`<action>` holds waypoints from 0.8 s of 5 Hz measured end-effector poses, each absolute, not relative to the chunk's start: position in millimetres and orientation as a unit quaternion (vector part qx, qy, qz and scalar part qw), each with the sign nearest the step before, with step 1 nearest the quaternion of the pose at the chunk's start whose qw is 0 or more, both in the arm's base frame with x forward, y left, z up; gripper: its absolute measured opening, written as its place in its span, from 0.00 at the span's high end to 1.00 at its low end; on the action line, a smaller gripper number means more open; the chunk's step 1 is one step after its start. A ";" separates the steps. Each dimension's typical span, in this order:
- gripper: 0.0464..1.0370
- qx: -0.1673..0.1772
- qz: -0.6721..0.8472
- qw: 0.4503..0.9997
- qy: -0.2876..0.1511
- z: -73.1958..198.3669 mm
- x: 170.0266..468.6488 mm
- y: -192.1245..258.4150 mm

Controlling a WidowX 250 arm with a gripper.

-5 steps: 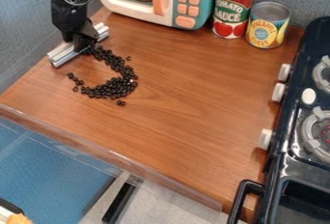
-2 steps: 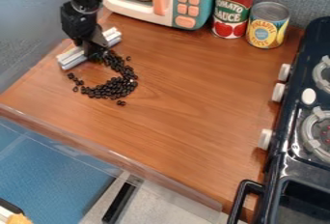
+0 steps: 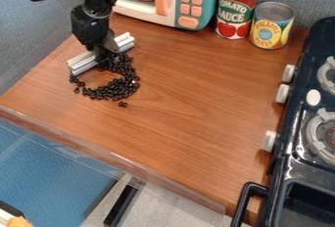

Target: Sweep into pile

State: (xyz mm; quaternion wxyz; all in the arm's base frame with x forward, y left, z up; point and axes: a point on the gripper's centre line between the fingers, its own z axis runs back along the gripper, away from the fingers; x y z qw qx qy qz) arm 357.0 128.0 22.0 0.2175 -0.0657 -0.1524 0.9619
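Observation:
At the upper left of the table my black gripper hangs low, shut on a silver-white bar that lies slantwise at the table surface. Small black beans form a curved band to the right of and below the bar. The upper beans lie close against the bar's front side, and the gripper partly hides them. A few beans sit apart at the band's lower edge and near the bar's left end.
A toy microwave stands behind, with a red can and a yellow can beside it. The black toy stove runs along the right. The table's front edge slants across the lower left.
My gripper and the bar have moved right and slightly down toward the beans. The upper beans are pushed closer together; the lower part of the band looks unmoved.

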 end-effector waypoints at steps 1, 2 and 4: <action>0.71 -0.067 0.958 0.234 -0.149 22.0 355.7 116.2; 0.71 -0.071 0.955 0.250 -0.144 22.1 353.9 101.5; 0.71 -0.077 0.945 0.286 -0.136 22.3 349.6 70.7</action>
